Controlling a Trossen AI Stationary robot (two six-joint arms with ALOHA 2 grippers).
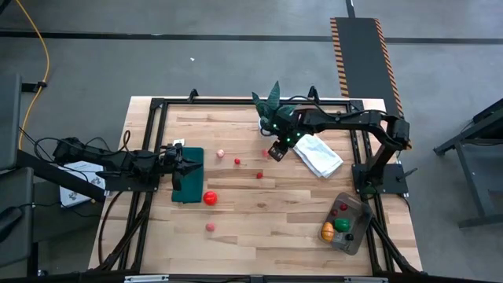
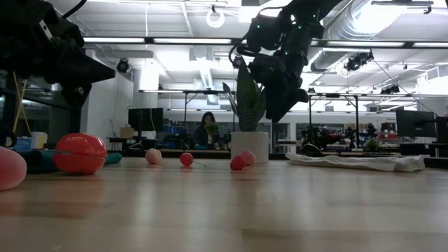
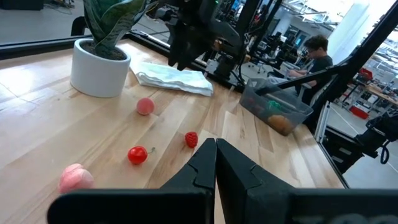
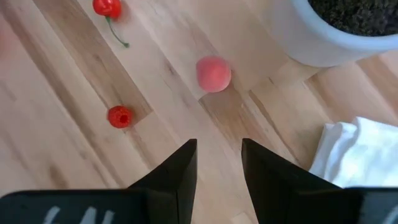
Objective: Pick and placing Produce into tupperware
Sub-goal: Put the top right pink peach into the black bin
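Over the far middle of the surface point(image 1: 236, 228), right tool point(image 4: 219, 163) hangs empty w/ fingers parted, just on the near side of the white pot point(image 4: 336, 28) — likely lining up on the pink fruit point(image 4: 213, 73) below it. Cherry point(image 4: 107, 7) and a red berry point(image 4: 119, 116) lie nearby. Tupperware point(image 1: 346, 222) sits well apart at the near right, a few produce pcs already inside. Left tool point(image 3: 215, 163) is closed on nothing, waiting over the green mat point(image 1: 187, 174) — big red fruit point(image 1: 210, 198) seems to touch the mat's corner.

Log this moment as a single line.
left gripper: shut, over dark green mat | right gripper: open, empty, above small pink fruit | clear plastic tupperware: some produce inside
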